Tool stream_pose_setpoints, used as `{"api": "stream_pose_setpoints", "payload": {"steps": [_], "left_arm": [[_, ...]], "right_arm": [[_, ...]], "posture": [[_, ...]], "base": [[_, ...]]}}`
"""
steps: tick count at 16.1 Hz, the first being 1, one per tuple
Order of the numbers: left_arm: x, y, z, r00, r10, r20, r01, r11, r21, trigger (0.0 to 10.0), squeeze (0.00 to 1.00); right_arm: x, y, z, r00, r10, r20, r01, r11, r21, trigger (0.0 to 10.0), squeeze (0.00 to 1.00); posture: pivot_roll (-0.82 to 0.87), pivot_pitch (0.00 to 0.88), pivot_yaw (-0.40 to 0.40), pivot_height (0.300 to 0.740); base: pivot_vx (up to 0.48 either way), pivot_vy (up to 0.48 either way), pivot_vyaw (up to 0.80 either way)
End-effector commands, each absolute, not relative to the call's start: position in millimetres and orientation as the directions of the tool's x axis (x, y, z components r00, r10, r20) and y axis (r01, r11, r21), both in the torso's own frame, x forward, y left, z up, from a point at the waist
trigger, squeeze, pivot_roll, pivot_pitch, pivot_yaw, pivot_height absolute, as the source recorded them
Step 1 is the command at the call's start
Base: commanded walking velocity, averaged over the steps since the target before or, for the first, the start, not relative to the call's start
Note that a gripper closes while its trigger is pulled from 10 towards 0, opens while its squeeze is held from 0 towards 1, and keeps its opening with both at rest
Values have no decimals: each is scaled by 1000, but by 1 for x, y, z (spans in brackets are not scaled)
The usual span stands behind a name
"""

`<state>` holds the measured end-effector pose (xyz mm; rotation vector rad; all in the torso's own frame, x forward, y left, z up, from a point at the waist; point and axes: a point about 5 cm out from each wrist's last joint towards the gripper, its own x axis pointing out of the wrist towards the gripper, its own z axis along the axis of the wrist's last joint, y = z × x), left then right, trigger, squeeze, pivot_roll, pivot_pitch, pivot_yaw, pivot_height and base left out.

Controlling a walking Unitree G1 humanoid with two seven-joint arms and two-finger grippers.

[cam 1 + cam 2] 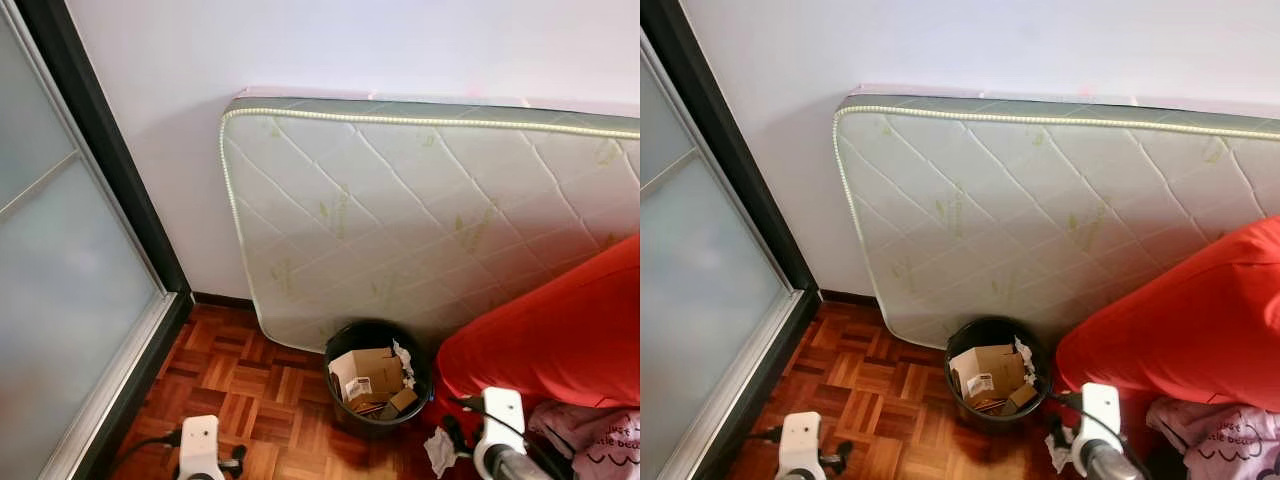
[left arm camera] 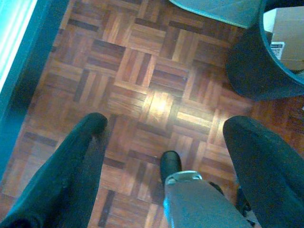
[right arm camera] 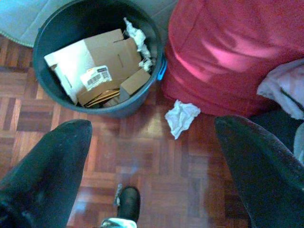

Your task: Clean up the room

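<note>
the clean-up looked partly done, by my reading: the bin (image 3: 97,61) already held flattened cardboard (image 3: 92,64) and some crumpled paper near its rim, while one tissue (image 3: 182,117) lay loose on the floor (image 3: 156,166), so at least that piece was left to pick up. in the right wrist view the tissue sat at about 4 o'clock from the bin, near it but apart, and just beside the foot of the red cover (image 3: 223,52). the right pincer (image 3: 152,156) hung over the floor with its two black fingers spread wide and nothing between them, the tissue lying ahead of the gap. the left pincer (image 2: 171,156) was equally wide open and empty above bare parquet, with the bin at roughly 1 o'clock in its view. the bin was round, dark and smooth-walled, probably plastic, with a small blue tab at its rim. the cardboard was brown, stiff and creased, one piece bearing a white barcode label. the tissue was white, soft and bunched into an irregular wad, likely to squash easily under a grip. the floor was glossy wood parquet in a basket-weave pattern. a quilted mattress (image 1: 420,220) with diamond stitching and a corded edge leaned against the wall behind the bin, and pale printed cloth (image 1: 600,440) lay bunched by the red cover.
</note>
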<state>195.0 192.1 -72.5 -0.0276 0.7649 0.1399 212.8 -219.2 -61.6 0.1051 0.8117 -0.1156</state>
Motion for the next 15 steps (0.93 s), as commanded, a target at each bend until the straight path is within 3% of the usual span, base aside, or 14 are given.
{"api": "stream_pose_setpoints", "payload": {"steps": [1,9,15], "left_arm": [[192,194,-74,695,117,-709,-135,990,32,10000,0],[183,208,-77,679,142,-720,-165,986,39,10000,0],[190,206,-74,689,130,-713,-151,988,34,10000,0]], "right_arm": [[207,-215,-66,662,-47,-748,124,991,47,10000,0],[196,-184,-77,646,5,-763,117,987,106,10000,0],[184,-200,-81,624,-15,-781,134,987,88,10000,0]], "posture": [[53,27,-32,740],[77,48,26,740],[71,37,26,740]], "base": [[0,0,0],[0,0,0],[0,0,0]]}}
